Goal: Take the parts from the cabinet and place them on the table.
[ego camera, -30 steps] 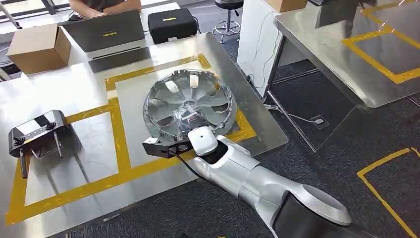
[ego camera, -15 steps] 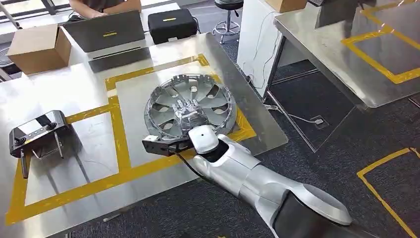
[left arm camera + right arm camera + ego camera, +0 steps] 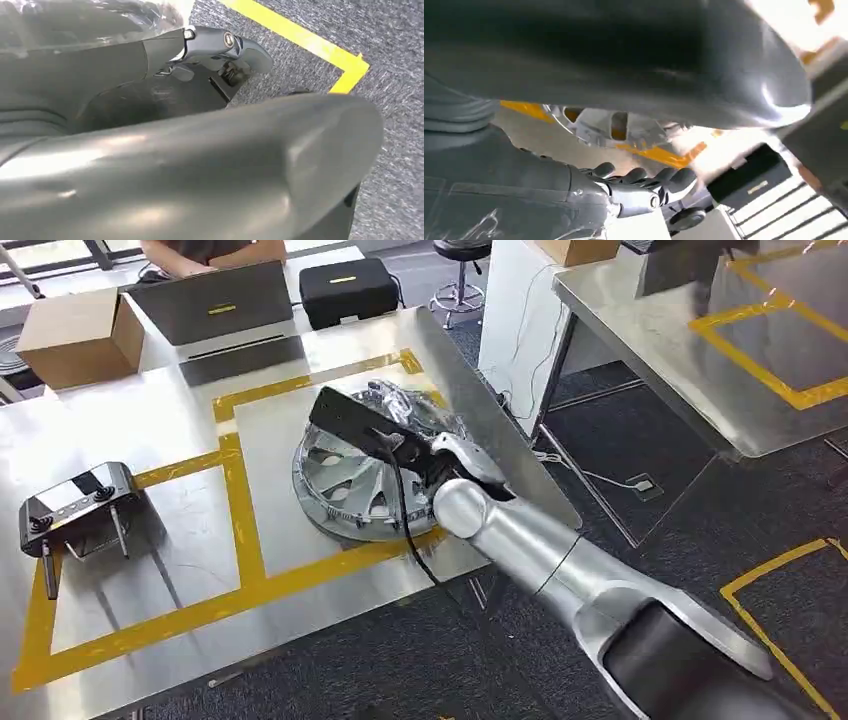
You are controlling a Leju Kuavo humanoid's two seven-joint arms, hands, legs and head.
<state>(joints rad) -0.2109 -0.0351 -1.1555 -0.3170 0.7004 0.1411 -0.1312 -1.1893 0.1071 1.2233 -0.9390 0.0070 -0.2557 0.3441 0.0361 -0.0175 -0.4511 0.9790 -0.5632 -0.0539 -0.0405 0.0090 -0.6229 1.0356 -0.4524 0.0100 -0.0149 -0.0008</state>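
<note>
**A:** Steel-grey forearm nearest us. What has changed on it?

**B:** A second ago the right wrist sat at the near rim of the wheel cover (image 3: 345, 475), with the hand over the disc. Now the arm has swung across the top of it and reaches to the far rim. The cover has dropped lower and lies on the table (image 3: 150, 630) inside the yellow tape (image 3: 240, 530) square.

**A:** So it's delivered?

**B:** I'd judge the placing is nearly done. The right hand (image 3: 614, 195) has its fingers (image 3: 674, 177) curled in, and the wrist view shows the cover a little beyond them. I cannot tell whether they grasp the rim or have let go.

**A:** And the other one?

**B:** The left hand (image 3: 150, 75) hangs over carpet, loose, with nothing in it.

**A:** Any edges to watch?

**B:** The cover's near rim overlaps the tape line close to the table's front edge, and the table corner is just to its right. Pulling it back that way risks sliding it off.

**A:** Where's the room?

**B:** There is bare steel to the left, up to the remote controller (image 3: 75, 505). Farther back stand a cardboard box (image 3: 80, 335), a laptop (image 3: 215, 300) and a black case (image 3: 348, 288), well apart from the cover. Lifting the arm straight up looks safest.
</note>
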